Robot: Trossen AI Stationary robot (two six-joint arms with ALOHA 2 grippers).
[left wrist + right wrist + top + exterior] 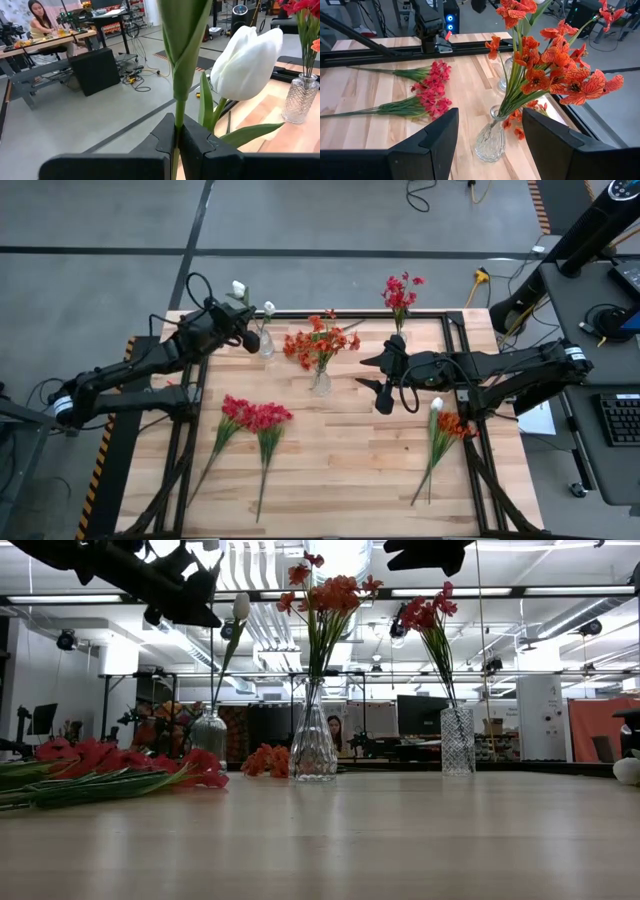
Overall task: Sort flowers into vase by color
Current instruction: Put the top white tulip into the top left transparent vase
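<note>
My left gripper (250, 330) is at the far left of the table, shut on the stem of a white flower (238, 288), above a small glass vase (266, 343) that holds another white bloom (247, 60). A middle vase (490, 140) holds orange flowers (320, 340). A far-right vase (457, 740) holds red flowers (400, 292). My right gripper (380, 383) hangs open just right of the middle vase, touching nothing. Red flowers (255, 418) lie on the wood at near left. A white and an orange flower (445, 420) lie at near right. My left gripper pinches the white flower's thin green stem (176, 117) between its two shut fingers, below a leaf. The fingers come nearly level and lie across the stem. The flower stands upright, its bloom above the gripper. Its lower stem (213, 670) runs down toward the small vase, and the end is hidden.
Black frame rails (190, 410) run along the table's left, right and far sides. Bare wood (340, 470) lies in the near middle between the two lots of lying flowers. A person (37, 22) sits at a desk well beyond the table.
</note>
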